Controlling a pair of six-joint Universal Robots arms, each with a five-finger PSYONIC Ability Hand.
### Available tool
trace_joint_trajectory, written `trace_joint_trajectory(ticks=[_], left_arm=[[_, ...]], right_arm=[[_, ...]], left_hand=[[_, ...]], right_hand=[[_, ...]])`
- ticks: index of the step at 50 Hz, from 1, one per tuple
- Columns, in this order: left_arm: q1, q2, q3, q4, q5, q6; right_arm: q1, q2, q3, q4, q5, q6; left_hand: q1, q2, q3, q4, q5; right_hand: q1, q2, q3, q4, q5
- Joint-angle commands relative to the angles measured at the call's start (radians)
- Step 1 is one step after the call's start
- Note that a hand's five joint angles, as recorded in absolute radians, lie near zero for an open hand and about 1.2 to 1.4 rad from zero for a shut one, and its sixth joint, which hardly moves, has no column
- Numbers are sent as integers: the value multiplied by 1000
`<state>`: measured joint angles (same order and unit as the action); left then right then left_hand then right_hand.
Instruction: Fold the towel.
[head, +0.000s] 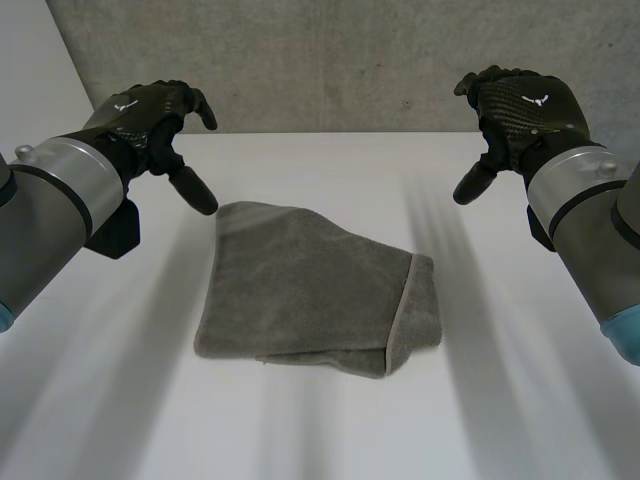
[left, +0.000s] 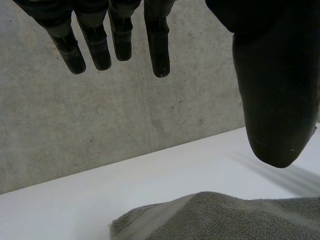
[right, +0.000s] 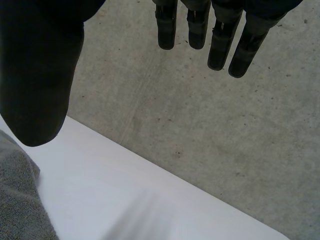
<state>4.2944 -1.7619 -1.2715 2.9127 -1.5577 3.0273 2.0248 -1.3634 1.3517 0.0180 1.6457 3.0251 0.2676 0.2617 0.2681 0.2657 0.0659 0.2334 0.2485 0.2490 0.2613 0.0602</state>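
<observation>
Head view has the towel (head: 310, 290) lying at the centre of the frame on the smooth white table (head: 500, 420). It is grey terry cloth with a soft nap, folded into a rough trapezoid. A flat hemmed band runs down its right edge, and stacked layers peek out along the lower edge. Behind the table stands a mottled concrete wall (head: 330, 60). My left hand (head: 150, 115) hangs in the upper left of the frame, above the table and apart from the cloth. Its black woven-look back is turned up, and the thumb slants down toward the towel's upper left corner. My right hand (head: 520, 105) mirrors it in the upper right, thumb angled inward. In the left wrist view my fingers (left: 159, 50) hang loose and nearly straight, the thumb is spread wide, and nothing is in my grasp. The towel's fuzzy edge lies beneath the palm. The right wrist view shows the same slack spread, with the fingers (right: 167, 30) holding nothing.
</observation>
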Motion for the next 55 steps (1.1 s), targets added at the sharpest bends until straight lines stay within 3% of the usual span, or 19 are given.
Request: trace_joint_trajectory(ticks=[1, 17, 22, 30, 33, 35, 45, 55], left_arm=[[4, 1, 1, 0, 1, 1], [7, -34, 1, 3, 8, 5], [8, -120, 18, 2, 10, 8], [1, -276, 40, -6, 16, 37], [-8, -321, 34, -3, 25, 71], [-10, -337, 32, -3, 33, 82], [-100, -364, -19, 0, 195, 90], [-168, -402, -45, -3, 231, 93]], right_arm=[[0, 0, 1, -1, 0, -3], [15, 10, 4, 2, -38, -58], [32, 81, 15, 37, -112, -262], [90, 230, 44, 83, -141, -533], [91, 257, 53, 80, -147, -572], [92, 308, 61, 63, -156, -629], [83, 365, 81, 20, -193, -686], [74, 389, 80, 19, -199, -712]], left_hand=[[-75, -69, -75, -73, -47], [-63, -57, -63, -61, -36], [-54, -48, -55, -52, -27], [-57, -51, -57, -55, -30], [-60, -54, -60, -58, -33], [-63, -57, -63, -61, -36], [-54, -48, -55, -52, -27], [-34, -28, -34, -32, -6]], right_hand=[[-59, -74, -75, -87, -60], [-59, -74, -75, -87, -60], [-59, -74, -75, -87, -60], [-59, -74, -75, -87, -60], [-59, -74, -75, -87, -60], [109, 94, 93, 81, 108], [251, 236, 235, 223, 250], [427, 412, 411, 399, 426]])
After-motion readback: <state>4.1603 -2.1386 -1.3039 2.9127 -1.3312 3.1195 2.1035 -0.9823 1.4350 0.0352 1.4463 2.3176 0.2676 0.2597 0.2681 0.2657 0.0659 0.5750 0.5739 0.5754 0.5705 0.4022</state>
